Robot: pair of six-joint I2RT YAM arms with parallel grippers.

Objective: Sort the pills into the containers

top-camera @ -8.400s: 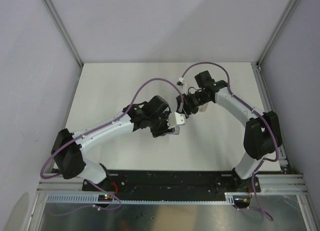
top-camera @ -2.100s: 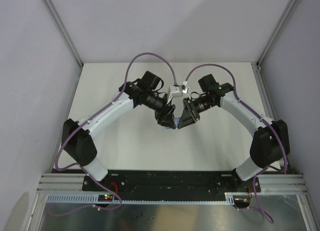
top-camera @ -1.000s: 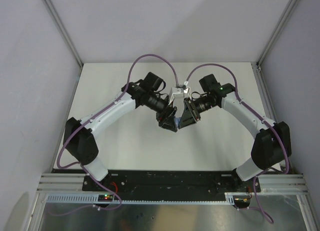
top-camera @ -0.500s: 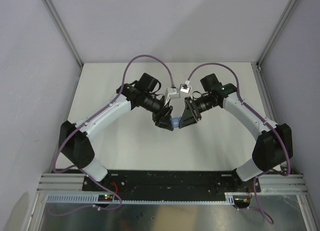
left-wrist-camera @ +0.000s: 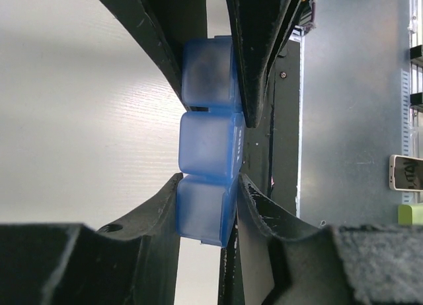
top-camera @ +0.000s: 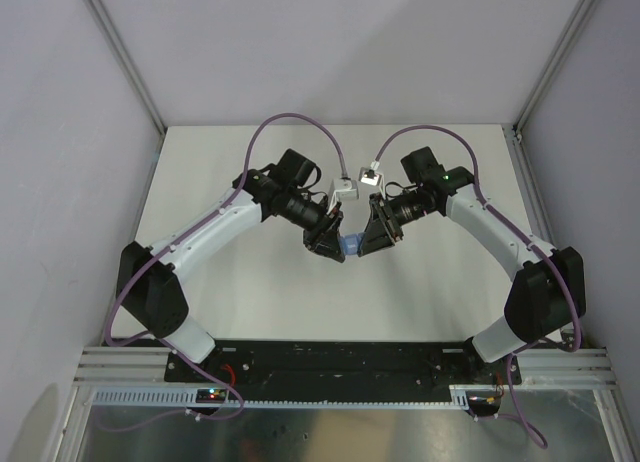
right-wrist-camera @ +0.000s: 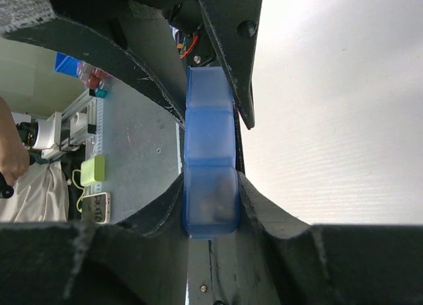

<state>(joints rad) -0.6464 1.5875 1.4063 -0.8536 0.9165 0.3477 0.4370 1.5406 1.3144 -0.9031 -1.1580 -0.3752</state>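
- The container strip [top-camera: 349, 245], translucent blue with three joined square compartments, sits between the two arms over the middle of the white counter [top-camera: 250, 302].
- The left fingers [top-camera: 328, 244] are closed on one end compartment. In the left wrist view the left fingers [left-wrist-camera: 162, 199] press both side walls of the nearest compartment of the container strip [left-wrist-camera: 208, 146].
- The right fingers [top-camera: 372, 240] are closed on the opposite end compartment. In the right wrist view the right fingers [right-wrist-camera: 168, 199] clamp the nearest compartment of the container strip [right-wrist-camera: 210, 130] from both sides.
- The middle compartment is bare, with no finger on it, and each pair of fingers faces the other along the strip.
- The two wrists point toward each other, so the strip runs left to right between them in the top view.
- The compartment in the right fingers looks darker and faintly brownish inside. It is too blurred to tell whether that is the pills.
- The strip hangs above the counter.
- Beyond the counter edge, the right wrist view shows a grey metal surface [right-wrist-camera: 139, 153] with a green block [right-wrist-camera: 92, 169] and a phone [right-wrist-camera: 99, 209] on it.
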